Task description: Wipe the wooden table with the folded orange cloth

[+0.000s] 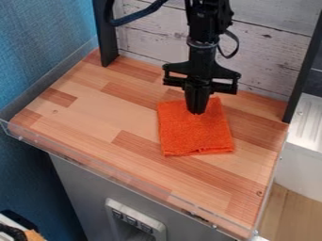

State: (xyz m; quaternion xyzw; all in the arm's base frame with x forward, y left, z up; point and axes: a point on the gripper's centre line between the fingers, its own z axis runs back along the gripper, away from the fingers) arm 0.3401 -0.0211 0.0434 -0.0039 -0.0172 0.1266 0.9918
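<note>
One black two-finger gripper (197,112) is hanging down from the top edge of the view, pointing at the upper part of an orange cloth (196,135). Its two fingers are standing clenched together, their tips meeting or nearly meeting the fabric; whether any cloth is being pinched between them cannot be told. The cloth is lying spread as a rough four-sided piece on the wooden tabletop (94,113), right of the middle and towards the back, with its lower edge showing a small uneven fold. The tabletop is displaying a pattern of lighter and darker strips. A transparent rim (113,173) is running along its front edge. Behind, pale wooden boards (270,52) are forming a backdrop, with a dark post (106,35) standing at the left and another dark upright (304,70) leaning at the right. A dark cable (140,14) is curving beside the arm. Blue covering (37,52) is occupying the left side. Below the tabletop, a grey cabinet front (79,186) is bearing a light-coloured panel (159,231) with several dark switches. A whitish ribbed surface (308,117) is lying at the far right.
</note>
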